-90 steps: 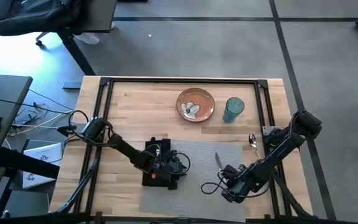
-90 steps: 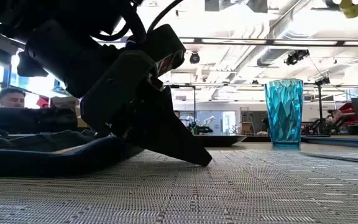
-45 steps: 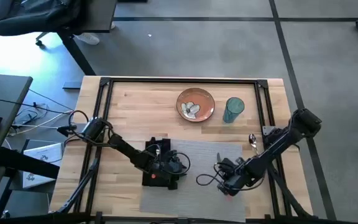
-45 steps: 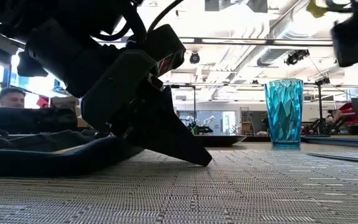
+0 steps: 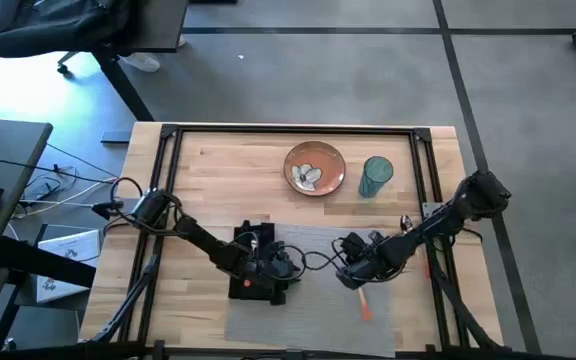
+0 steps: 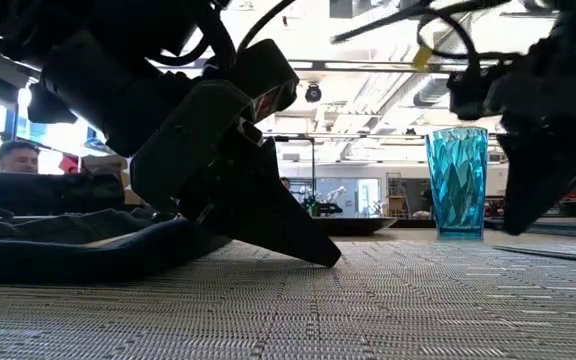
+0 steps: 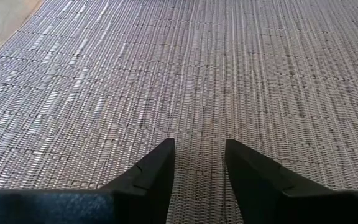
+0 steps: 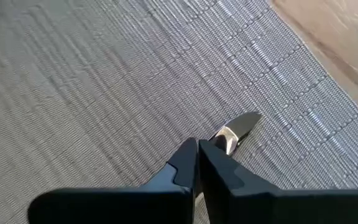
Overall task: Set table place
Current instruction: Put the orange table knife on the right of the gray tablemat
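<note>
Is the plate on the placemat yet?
No. In the high view the plate sits on bare table beside the cup, beyond the placemat.

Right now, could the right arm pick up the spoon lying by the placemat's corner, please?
Probably yes. The right pincer is shut but empty, above an orange-handled utensil on the placemat. The spoon itself lies uncovered, close beside that arm.

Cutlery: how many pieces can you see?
2. A spoon lies on the wood right of the placemat; an orange-handled piece lies under the right gripper on the placemat. Others may be hidden.
</note>
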Controlling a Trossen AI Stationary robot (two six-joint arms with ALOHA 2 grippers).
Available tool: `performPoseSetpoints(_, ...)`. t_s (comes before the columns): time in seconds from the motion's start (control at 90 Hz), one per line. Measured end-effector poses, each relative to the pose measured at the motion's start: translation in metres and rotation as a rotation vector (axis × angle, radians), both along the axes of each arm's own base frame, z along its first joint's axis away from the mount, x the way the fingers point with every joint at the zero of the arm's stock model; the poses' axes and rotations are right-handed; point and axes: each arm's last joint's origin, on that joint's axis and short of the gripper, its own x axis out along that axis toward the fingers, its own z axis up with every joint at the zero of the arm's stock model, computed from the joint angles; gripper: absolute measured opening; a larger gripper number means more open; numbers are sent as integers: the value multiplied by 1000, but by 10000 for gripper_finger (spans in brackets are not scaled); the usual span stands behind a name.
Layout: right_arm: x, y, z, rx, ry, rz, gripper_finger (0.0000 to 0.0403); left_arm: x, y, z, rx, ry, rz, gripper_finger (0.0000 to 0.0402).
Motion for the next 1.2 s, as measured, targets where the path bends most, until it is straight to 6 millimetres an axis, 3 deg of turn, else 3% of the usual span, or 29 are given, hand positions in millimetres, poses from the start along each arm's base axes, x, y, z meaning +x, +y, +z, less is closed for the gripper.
performPoseSetpoints(1.2,-9,-5,-8,4,166,-61,0,0,0,0,1,7,-3,129)
